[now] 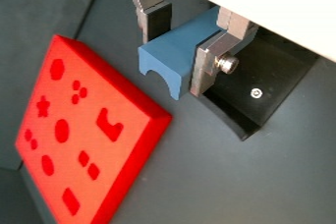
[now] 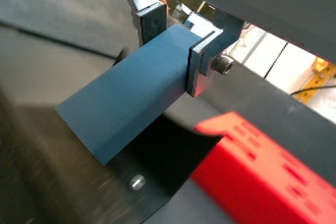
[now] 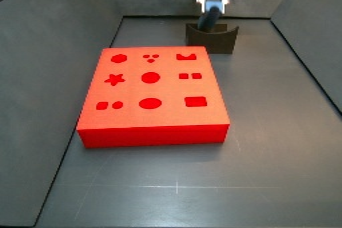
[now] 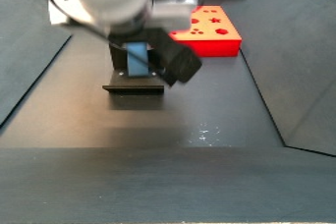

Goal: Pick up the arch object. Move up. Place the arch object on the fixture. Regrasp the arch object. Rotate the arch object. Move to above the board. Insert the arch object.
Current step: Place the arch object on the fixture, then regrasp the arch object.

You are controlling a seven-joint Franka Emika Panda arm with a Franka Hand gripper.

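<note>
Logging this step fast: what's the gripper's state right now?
Gripper: closed on the arch object, just above the fixture.

One arch object (image 1: 175, 56), one fixture (image 3: 214, 39), one board (image 3: 150, 96), one hand (image 1: 184, 46) above the fixture.

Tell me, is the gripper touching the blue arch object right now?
Touching. In both wrist views the gripper has its finger plates pressed flat against opposite faces of the arch object, with no gap; it hangs above the fixture.

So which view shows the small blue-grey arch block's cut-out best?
A wrist view: the small blue-grey arch block, in the claw, shows its notch. Elsewhere only flat faces show, or it's small.
</note>
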